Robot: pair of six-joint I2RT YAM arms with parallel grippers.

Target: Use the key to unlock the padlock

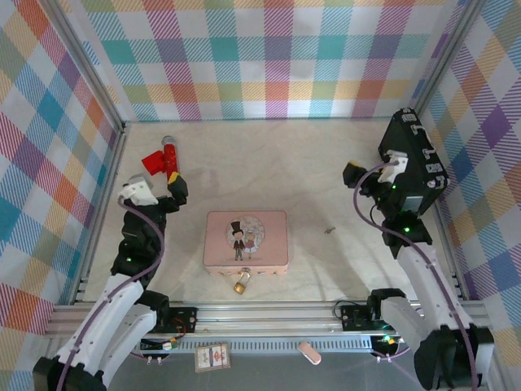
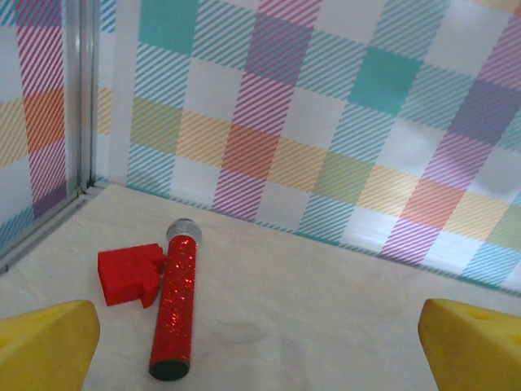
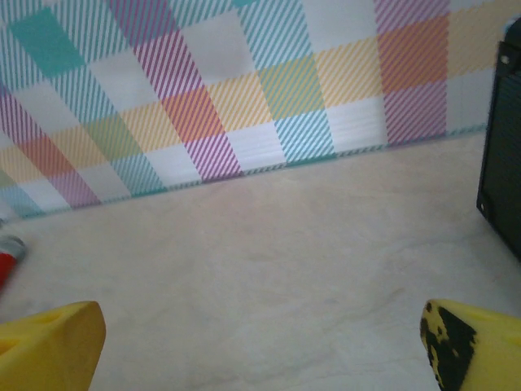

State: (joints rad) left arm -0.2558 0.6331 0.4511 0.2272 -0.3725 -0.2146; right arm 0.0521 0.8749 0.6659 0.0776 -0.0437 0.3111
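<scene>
Brass padlock (image 1: 242, 285) at the box's (image 1: 246, 239) near edge, key (image 1: 329, 230) lying apart to the right, left gripper (image 2: 260, 349) and right gripper (image 3: 260, 349) wide open, empty: unlocking not begun.

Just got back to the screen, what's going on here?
Nothing is being handled yet. The left gripper is open and empty, pointed at a red glitter microphone and red block at the far left. The right gripper is open and empty too, facing the back wall. The padlock sits at the near edge of the pink box; the key lies on the table right of the box, untouched.
</scene>
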